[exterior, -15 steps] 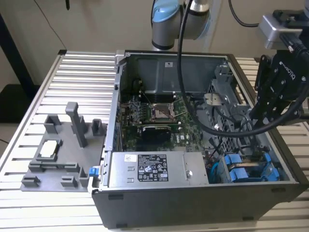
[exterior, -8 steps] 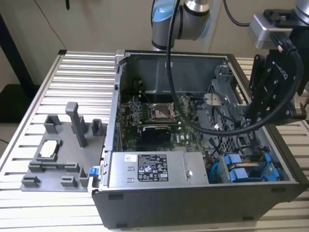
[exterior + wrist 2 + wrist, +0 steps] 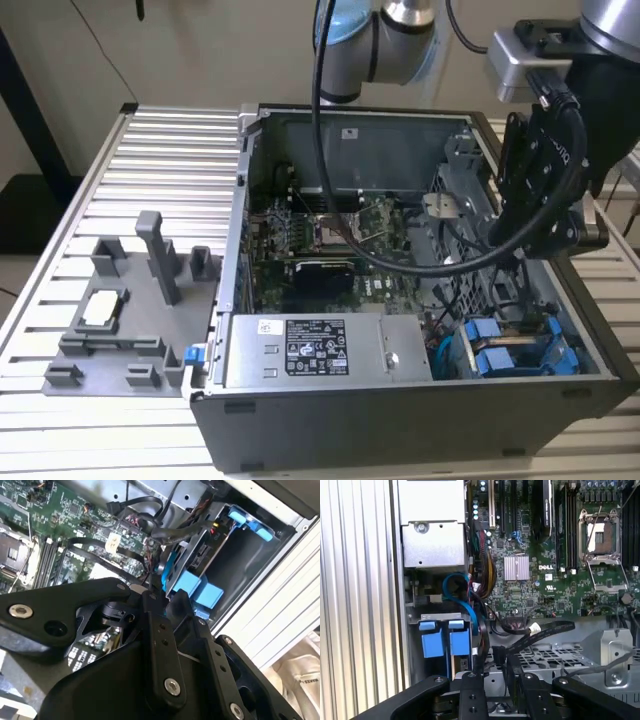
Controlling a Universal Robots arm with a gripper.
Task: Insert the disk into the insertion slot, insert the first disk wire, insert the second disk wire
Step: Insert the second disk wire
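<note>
- The flat silver-grey disk in its bright blue plastic carrier frame (image 3: 434, 644) sat inside the grey sheet-metal insertion slot (image 3: 440, 616) at a corner of the open computer case. Its two blue end tabs faced outward.
- Judged from that seating, the disk step looked complete, and the work in hand appeared to be the first disk wire.
- The black end effector (image 3: 497, 676) hung inside the case, over the perforated grey metal cage (image 3: 545, 657) and just beside the slot. It was partly open, grasping nothing.
- A thin black cable with a white label (image 3: 535, 628) lay loose along the cage's edge, near the end effector.
- A bright blue cable loop (image 3: 456, 587) curled between the slot and the grey metal power-supply box (image 3: 432, 545).
- The green motherboard (image 3: 545, 580) lay close alongside, crowded with small parts.
- The case stood on a ribbed aluminium counter (image 3: 150, 170).
- The next move would likely call for a connector squared to the disk's port and a straight, gentle push. Room between the blue frame and the cable bundle looked tight, and the port itself was hidden.
</note>
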